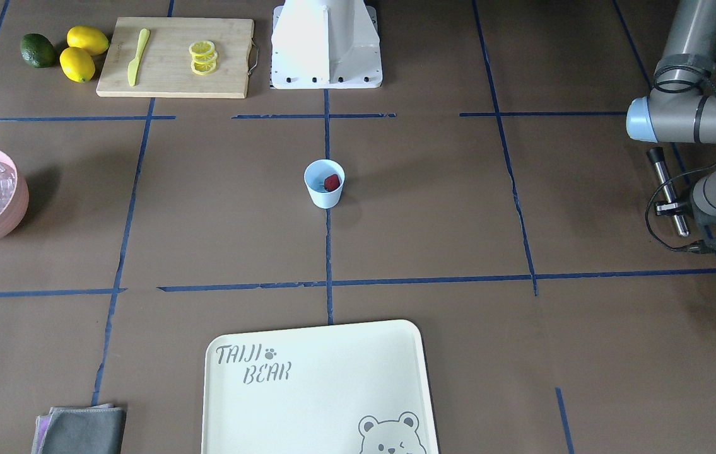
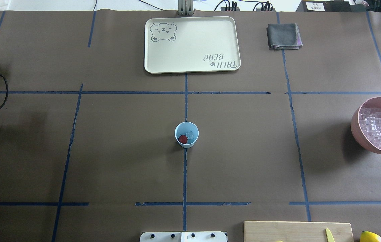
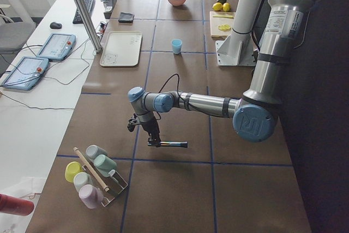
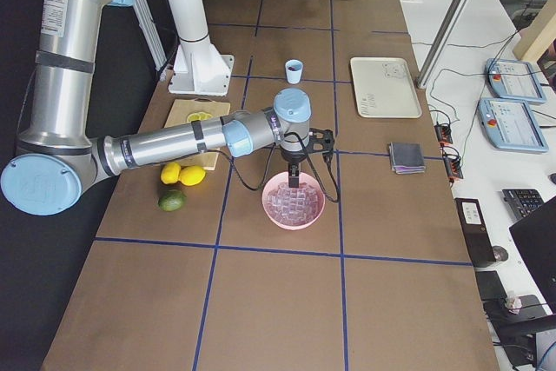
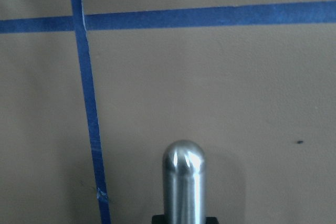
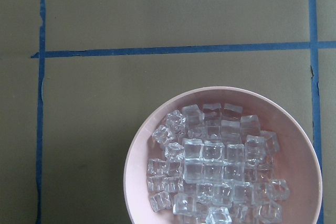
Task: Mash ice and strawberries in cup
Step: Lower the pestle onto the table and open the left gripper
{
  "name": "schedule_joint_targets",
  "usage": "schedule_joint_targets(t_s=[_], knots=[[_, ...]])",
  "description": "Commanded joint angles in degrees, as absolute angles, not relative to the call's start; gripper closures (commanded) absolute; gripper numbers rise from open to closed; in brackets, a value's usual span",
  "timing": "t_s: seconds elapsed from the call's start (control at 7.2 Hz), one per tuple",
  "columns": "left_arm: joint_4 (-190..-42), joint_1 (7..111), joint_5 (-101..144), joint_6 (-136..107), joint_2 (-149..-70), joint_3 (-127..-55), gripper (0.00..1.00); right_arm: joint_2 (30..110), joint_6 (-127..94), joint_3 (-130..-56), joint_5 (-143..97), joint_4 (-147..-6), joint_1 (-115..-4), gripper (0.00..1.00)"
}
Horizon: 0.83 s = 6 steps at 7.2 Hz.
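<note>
Nearest the base: cutting board (image 1: 168, 79) with lemon slices (image 1: 203, 58); not needed.

Mid-table: cup (image 1: 323, 195), upright and unheld. One strawberry (image 1: 331, 183) and ice (image 2: 190, 135) are contained in it, unmashed.

Table ends: left gripper (image 1: 671, 207), clamped on steel muddler (image 1: 665, 183), well apart from the cup. Right gripper (image 4: 295, 183), hung over pink bowl (image 2: 354, 129) of spare cubes (image 6: 210, 161); its grip cannot be told.

Farthest: tray (image 1: 332, 378).

Handling note: the muddler is best stood vertical over the cup's centre and pressed straight down. The light cup is judged liable to tip unless steadied.
</note>
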<state>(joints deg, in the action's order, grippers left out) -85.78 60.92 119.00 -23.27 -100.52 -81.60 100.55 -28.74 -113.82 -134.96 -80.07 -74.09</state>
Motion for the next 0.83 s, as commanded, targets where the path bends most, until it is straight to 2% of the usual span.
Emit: schedule_joint_targets(t_s=[0.0,0.28,0.42,0.69], knots=[[-85.78,60.91,119.0,-23.2,-100.55,-81.56,0.36,100.55,-28.74,-113.82,-135.0,-80.07,-74.09,0.0],[-85.78,60.91,119.0,-23.12,-100.55,-81.65,0.2,100.55,-28.74,-113.82,-135.0,-80.07,-74.09,0.0],[-85.87,61.69,119.09,-22.94,-100.63,-83.04,0.0,100.55,-28.74,-113.82,-135.0,-80.07,-74.09,0.0],[-85.35,67.29,127.99,-22.68,-100.46,-90.49,0.0,100.55,-27.35,-113.47,-136.31,-80.77,-75.66,0.0]])
